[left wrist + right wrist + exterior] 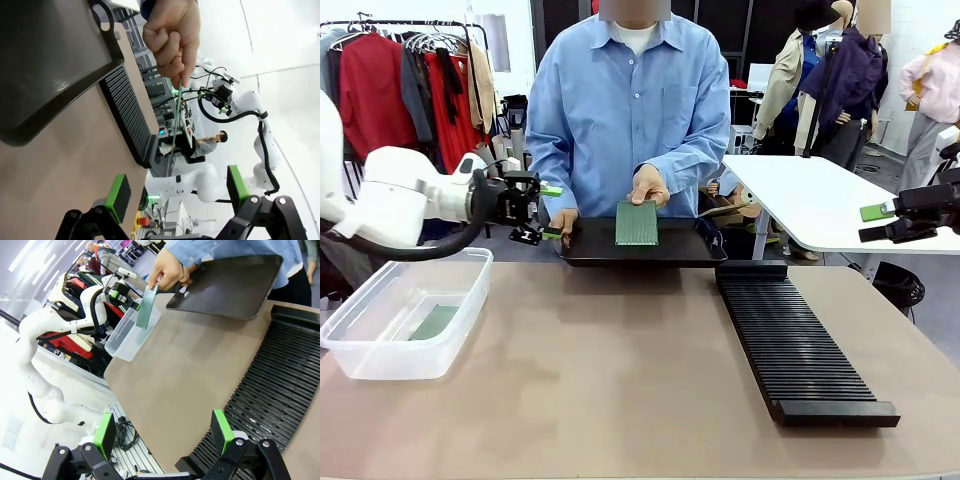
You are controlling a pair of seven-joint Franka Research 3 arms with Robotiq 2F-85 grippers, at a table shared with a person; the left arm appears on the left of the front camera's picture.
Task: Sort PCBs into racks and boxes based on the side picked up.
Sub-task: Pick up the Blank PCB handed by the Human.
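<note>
Person's hand (pixel 648 185) holds PCB (pixel 636 223) upright by the tray (pixel 690 250), probably offering one side. Left gripper (pixel 551 211) hovers near, jaws apart (right gripper (pixel 872 223) likewise apart, well off).

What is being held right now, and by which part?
The person's hand pinches the PCB by its top edge, upright at the black tray; the other hand holds the tray's edge. The left gripper and right gripper are open, empty.
</note>
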